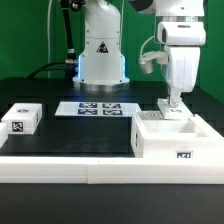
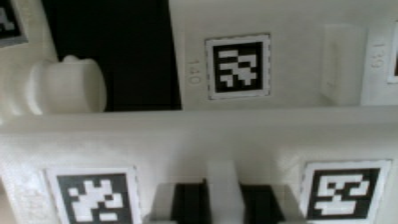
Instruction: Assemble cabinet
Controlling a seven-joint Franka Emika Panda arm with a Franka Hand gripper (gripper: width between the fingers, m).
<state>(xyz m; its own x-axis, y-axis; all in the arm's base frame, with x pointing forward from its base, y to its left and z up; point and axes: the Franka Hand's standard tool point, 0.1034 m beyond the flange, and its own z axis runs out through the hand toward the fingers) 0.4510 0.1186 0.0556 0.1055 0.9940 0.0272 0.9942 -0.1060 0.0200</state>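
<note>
The cabinet [image 1: 172, 137], a large white open box with a marker tag on its front, stands at the exterior view's right, near the front. My gripper [image 1: 172, 102] comes straight down on a separate white tagged panel at its far end. In the wrist view the black fingers [image 2: 189, 203] are closed on a thin white ridge of this panel [image 2: 222, 165], with a marker tag on the white face at each side of them. Another tagged white face [image 2: 237, 68] lies beyond. A small white tagged panel [image 1: 22, 120] lies at the exterior view's left, far from the gripper.
The marker board [image 1: 95, 108] lies flat in the middle of the black table, in front of the white robot base [image 1: 101, 55]. A long white rail [image 1: 80, 166] runs along the table's front edge.
</note>
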